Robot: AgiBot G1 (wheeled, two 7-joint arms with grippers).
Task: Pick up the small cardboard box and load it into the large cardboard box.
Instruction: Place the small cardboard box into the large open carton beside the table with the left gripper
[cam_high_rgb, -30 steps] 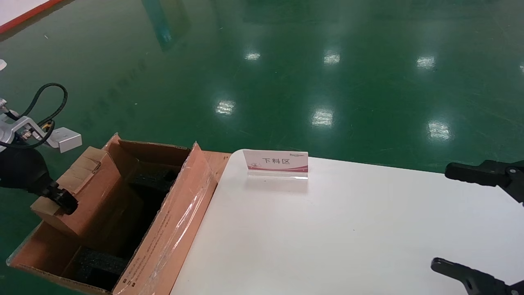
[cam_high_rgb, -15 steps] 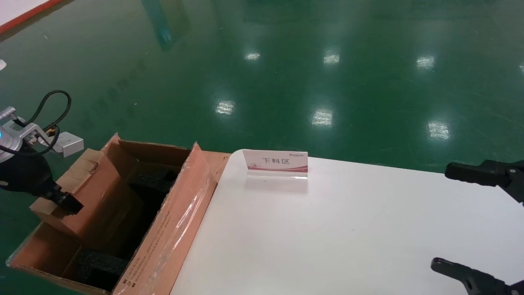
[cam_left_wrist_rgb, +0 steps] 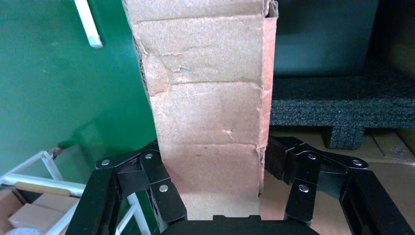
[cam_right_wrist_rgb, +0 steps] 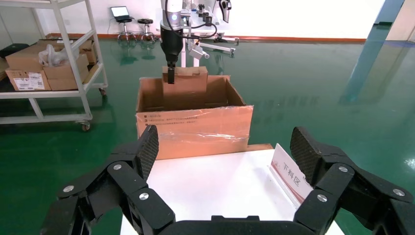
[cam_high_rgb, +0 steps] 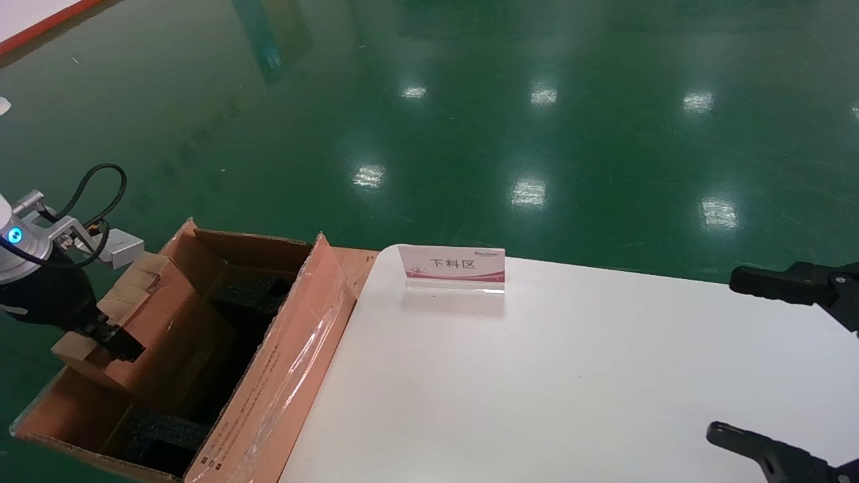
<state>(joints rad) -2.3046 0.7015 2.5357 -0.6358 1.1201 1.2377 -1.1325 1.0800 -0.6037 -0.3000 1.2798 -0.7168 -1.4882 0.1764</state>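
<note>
While the white tabletop (cam_high_rgb: 570, 376) carries only the sign card (cam_high_rgb: 451, 267) at its far edge, black foam inserts (cam_high_rgb: 251, 292) sit inside the large cardboard box (cam_high_rgb: 282, 376) beside it. Left pincer (cam_left_wrist_rgb: 213, 169) is clamped on both faces of the small cardboard box (cam_high_rgb: 134, 302), held upright, partway into the big carton at its outer wall. Carton floor mostly hidden. Right pincer (cam_right_wrist_rgb: 225, 147) hangs wide open, empty, over the tabletop's right side.
</note>
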